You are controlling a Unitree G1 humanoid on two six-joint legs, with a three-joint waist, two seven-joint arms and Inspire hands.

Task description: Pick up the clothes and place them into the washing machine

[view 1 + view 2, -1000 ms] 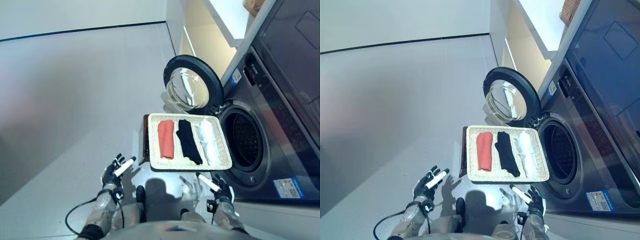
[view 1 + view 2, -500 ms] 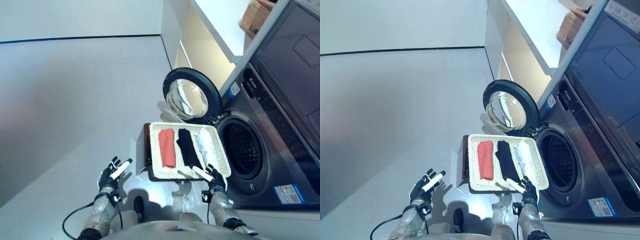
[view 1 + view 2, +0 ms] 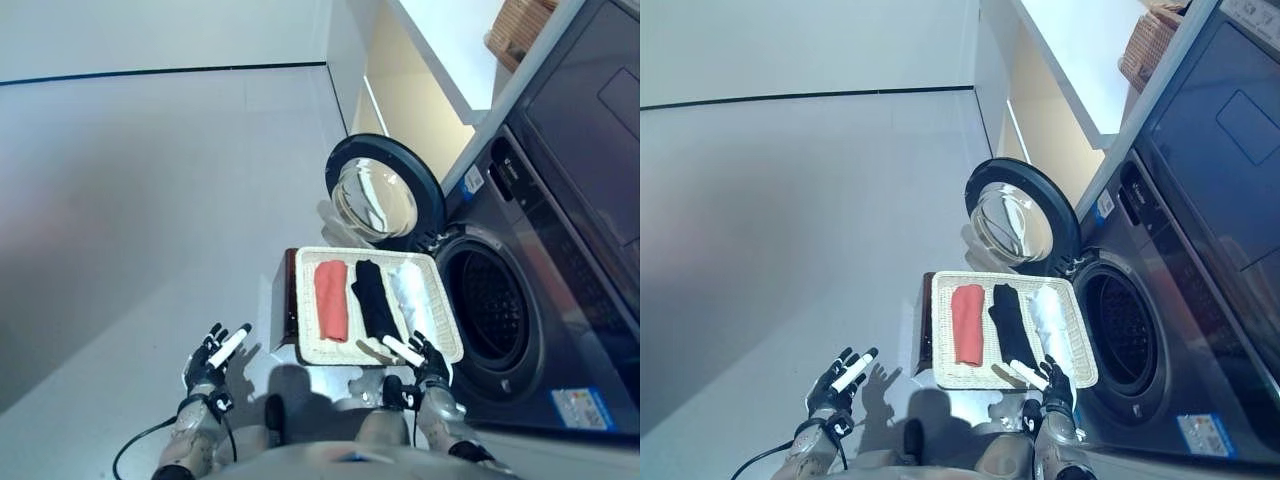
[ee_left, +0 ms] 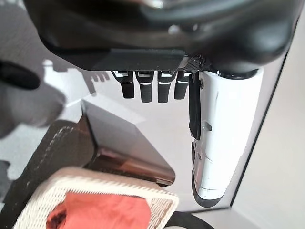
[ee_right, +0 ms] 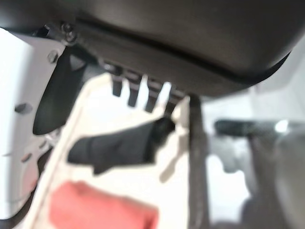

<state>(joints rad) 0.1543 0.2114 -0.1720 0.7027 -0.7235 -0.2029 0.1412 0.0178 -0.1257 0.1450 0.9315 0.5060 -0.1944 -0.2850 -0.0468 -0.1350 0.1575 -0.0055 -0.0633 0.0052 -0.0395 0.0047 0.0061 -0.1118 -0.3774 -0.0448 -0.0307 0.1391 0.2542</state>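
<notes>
A shallow wicker basket (image 3: 303,315) rests on a low dark brown box (image 3: 289,310) beside the washing machine (image 3: 560,290), whose round door (image 3: 385,195) stands open. In the basket lie a folded red cloth (image 3: 331,299), a black cloth (image 3: 373,298) and a white cloth (image 3: 412,295). My right hand (image 3: 430,366) is open at the basket's near edge, by the black and white cloths. My left hand (image 3: 208,362) is open above the floor, left of the box. The right wrist view shows the black cloth (image 5: 119,143) and the red cloth (image 5: 102,210) past the fingers.
The machine's drum opening (image 3: 495,300) is just right of the basket. A white counter (image 3: 450,50) with a brown wicker basket (image 3: 520,25) on it runs behind the machine. Grey floor (image 3: 150,200) spreads to the left.
My right hand has risen from below the basket to its near edge over the last second. My left hand has sunk a little. The whole picture has shifted, so the camera has moved.
</notes>
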